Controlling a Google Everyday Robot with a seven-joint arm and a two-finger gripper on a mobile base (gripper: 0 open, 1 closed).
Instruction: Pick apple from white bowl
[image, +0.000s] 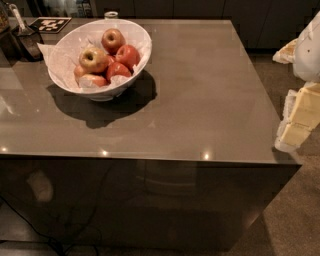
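Note:
The white bowl (142, 39) stands at the back left of the grey table, lined with crumpled white paper. It holds several apples. The yellowest apple (93, 59), golden-green with a dark stem dimple, lies on top at the bowl's left side. A redder yellow-streaked apple (113, 39) sits behind it, and plain red apples (128, 55) lie to its right. My gripper (299, 119), white and cream, hangs at the right edge of the view beyond the table's right side, far from the bowl.
The grey table (200, 100) has a glossy top. A black-and-white marker tag (50, 24) lies at the back left corner. A dark container with a utensil (25, 37) stands left of the bowl. A small glass (111, 15) is behind the bowl. Cables lie on the floor in front.

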